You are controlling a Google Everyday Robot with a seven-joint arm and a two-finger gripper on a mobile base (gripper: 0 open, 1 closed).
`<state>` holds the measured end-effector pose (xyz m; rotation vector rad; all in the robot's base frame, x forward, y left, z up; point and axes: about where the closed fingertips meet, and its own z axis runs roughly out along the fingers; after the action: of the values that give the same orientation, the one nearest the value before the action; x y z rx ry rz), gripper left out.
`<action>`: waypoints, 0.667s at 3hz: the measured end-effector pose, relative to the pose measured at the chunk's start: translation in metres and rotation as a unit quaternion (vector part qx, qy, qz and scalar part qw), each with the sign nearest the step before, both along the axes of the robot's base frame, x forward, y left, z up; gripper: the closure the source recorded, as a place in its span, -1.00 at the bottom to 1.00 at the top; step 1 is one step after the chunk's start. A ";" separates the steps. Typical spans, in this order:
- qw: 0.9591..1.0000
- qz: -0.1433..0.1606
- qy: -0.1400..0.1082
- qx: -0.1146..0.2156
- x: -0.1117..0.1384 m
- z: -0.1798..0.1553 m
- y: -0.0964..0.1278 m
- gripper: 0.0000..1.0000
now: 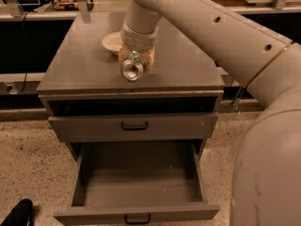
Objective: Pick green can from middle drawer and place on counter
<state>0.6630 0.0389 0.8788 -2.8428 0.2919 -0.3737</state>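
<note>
My gripper [134, 64] hangs from the big beige arm over the front middle of the counter [80, 67]. It is shut on the green can [133, 69], which lies sideways between the tan fingers with its shiny silver end facing the camera. The can is just above the counter top or touching it; I cannot tell which. The middle drawer [94, 182] is pulled open below, with its grey floor bare and its black handle [137, 218] at the front edge.
A white bowl [112, 42] sits on the counter just behind and left of the gripper. A shut drawer front with a black handle [134, 125] is above the open drawer. Speckled floor lies on both sides, with a black object [18, 213] at bottom left.
</note>
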 end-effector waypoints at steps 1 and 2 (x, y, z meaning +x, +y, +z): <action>0.999 -0.015 -0.047 -0.012 0.024 -0.005 0.010 0.61; 0.995 -0.023 -0.089 -0.035 0.040 -0.022 0.017 0.15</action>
<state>0.7032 0.0559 0.8564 -2.8494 0.3154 -0.6561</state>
